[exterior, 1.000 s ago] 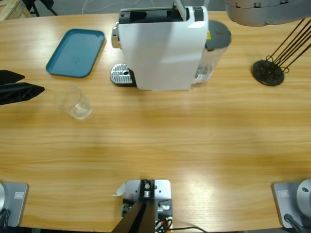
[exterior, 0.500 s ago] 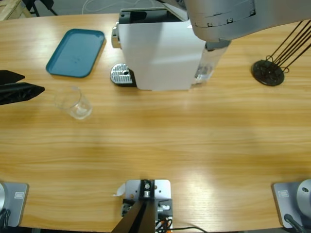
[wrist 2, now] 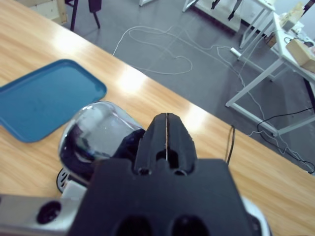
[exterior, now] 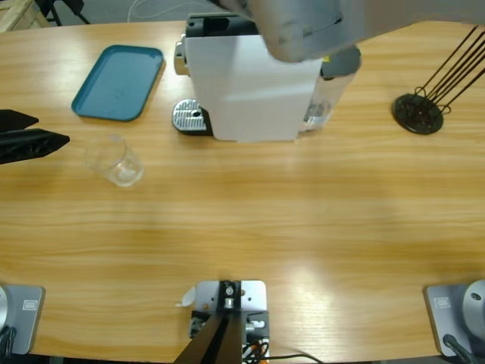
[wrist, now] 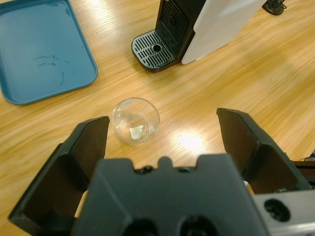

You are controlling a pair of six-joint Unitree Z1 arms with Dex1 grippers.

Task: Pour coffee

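Observation:
An empty clear glass point(exterior: 114, 161) point(wrist: 136, 120) stands upright on the table, left of the white coffee machine point(exterior: 254, 80) point(wrist: 216, 22). The machine's metal drip grate point(exterior: 189, 117) point(wrist: 153, 49) has nothing on it. My left gripper point(exterior: 51, 129) point(wrist: 162, 130) is open at the left edge, its jaws spread wide and short of the glass. My right gripper point(wrist 2: 167, 118) is shut with nothing in it, hovering over the machine's shiny chrome head point(wrist 2: 93, 135). The right arm's silver body point(exterior: 318, 21) covers the machine's top.
A blue tray point(exterior: 119, 82) point(wrist: 42, 49) point(wrist 2: 47, 98) lies behind the glass at the back left. A black wire stand point(exterior: 418, 112) is at the back right. Beyond the table's far edge, cables lie on the grey floor point(wrist 2: 162, 59).
The right arm's silver body has swung leftward across the top of the coffee machine. The left gripper and the glass have not moved.

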